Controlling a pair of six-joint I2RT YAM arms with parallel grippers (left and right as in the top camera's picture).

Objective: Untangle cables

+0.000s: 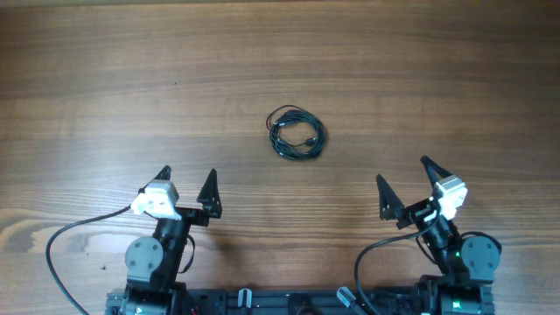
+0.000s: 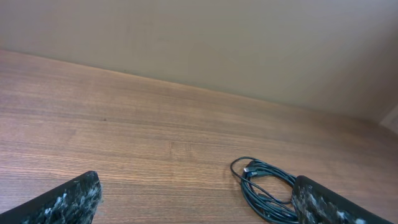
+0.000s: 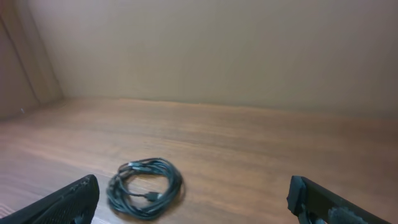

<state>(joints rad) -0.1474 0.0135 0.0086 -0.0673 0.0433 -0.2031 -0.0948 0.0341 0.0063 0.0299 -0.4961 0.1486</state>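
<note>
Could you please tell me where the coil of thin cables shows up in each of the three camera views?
Overhead: the cables lie just right of centre, a little above the middle.
Left wrist: the cables sit at the bottom edge, right of centre.
Right wrist: the cables sit low, left of centre.
Shared landmark: the wood-grain table beneath them.

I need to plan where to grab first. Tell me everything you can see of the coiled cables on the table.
The cables are very thin, dark green-black wires wound into one loose, roughly round coil of overlapping loops. Small metallic plug ends show among them. The coil lies flat on the wooden table. Only the table touches it; the left gripper and right gripper stand open, short of it on either side.
</note>
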